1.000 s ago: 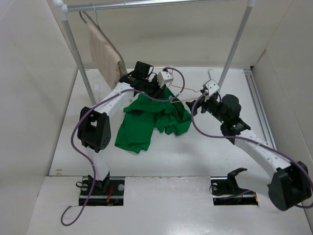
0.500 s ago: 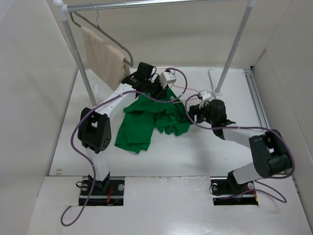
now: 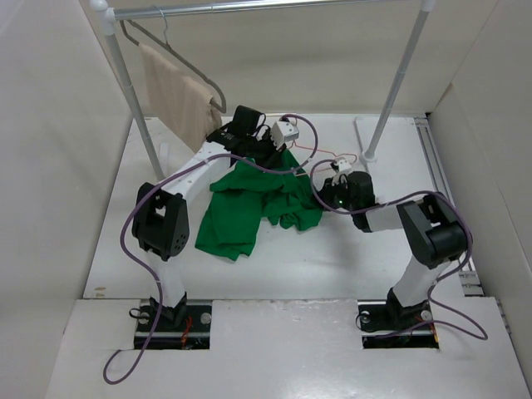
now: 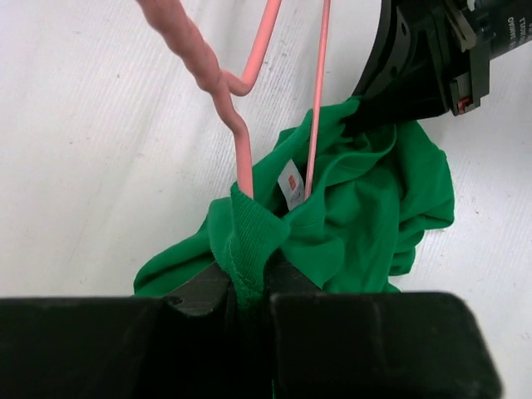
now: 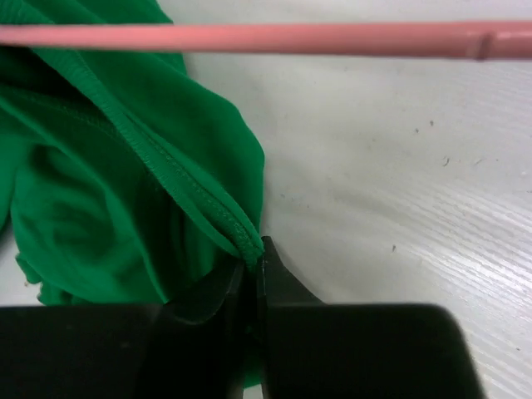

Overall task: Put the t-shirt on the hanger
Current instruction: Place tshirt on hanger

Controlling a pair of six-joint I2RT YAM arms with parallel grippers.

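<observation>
The green t-shirt lies crumpled on the white table, its white neck label showing. My left gripper is shut on the ribbed collar. The pink hanger runs down into the neck opening beside that pinch, with one wire past the label. In the top view the hanger is a thin line between the two arms. My right gripper is shut on a hemmed edge of the t-shirt at its right side, low at the table. The hanger crosses above it.
A metal clothes rail on two posts spans the back. A beige garment hangs on another hanger at its left end. The right post stands behind my right arm. White walls close in both sides.
My right arm swung down and left from beside the right post to the shirt's right edge, and its jaws closed on the hem. The left arm stayed put, still pinching the collar.
</observation>
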